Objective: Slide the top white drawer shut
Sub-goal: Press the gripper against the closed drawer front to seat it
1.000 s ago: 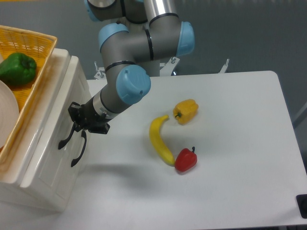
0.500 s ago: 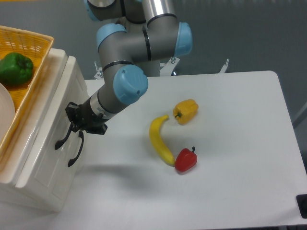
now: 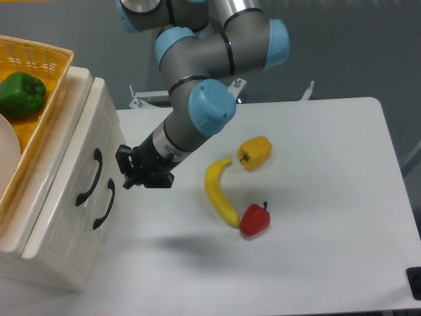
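The top white drawer [image 3: 72, 172] sits flush in the front of the white cabinet, its curved black handle [image 3: 89, 176] facing the table. The lower drawer front with its own black handle [image 3: 104, 204] is flush too. My gripper [image 3: 129, 172] hovers just right of the cabinet front, a short gap away from the handles and touching nothing. Its black fingers point toward the drawers. The view does not show whether they are open or shut.
A yellow woven basket [image 3: 39, 62] with a green pepper [image 3: 22, 95] rests on top of the cabinet. On the table lie a banana [image 3: 219, 193], a yellow pepper [image 3: 255, 152] and a red pepper [image 3: 254, 219], all to the right of the gripper.
The top drawer has not moved in or out of the cabinet. The gripper has since drawn back to the right, away from the handle.
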`<state>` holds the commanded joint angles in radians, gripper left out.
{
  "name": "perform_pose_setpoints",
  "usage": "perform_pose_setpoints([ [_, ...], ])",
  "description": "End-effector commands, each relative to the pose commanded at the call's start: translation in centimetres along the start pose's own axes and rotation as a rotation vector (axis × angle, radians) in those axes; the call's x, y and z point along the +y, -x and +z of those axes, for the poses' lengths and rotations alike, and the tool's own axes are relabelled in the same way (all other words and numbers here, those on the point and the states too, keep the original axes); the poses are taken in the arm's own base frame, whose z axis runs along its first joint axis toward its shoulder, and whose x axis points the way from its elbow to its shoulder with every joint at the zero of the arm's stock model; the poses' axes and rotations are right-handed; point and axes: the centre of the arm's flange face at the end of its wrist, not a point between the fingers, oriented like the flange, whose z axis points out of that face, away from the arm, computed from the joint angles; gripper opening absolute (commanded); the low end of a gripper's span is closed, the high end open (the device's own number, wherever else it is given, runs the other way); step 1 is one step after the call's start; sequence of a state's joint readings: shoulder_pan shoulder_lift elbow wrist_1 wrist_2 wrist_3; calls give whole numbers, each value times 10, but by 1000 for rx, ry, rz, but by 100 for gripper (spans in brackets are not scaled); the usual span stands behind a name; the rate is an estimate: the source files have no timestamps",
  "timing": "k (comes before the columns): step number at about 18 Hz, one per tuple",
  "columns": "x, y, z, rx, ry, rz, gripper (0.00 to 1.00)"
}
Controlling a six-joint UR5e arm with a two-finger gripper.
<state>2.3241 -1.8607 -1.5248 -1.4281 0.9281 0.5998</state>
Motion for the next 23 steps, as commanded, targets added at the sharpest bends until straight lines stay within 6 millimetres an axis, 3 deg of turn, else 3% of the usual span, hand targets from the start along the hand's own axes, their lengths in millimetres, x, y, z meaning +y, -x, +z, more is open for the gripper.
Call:
perform_pose_setpoints([
  [8,-1,-42,9,26,0,29,6],
  [23,-3,-86,29,46,28,61,6],
])
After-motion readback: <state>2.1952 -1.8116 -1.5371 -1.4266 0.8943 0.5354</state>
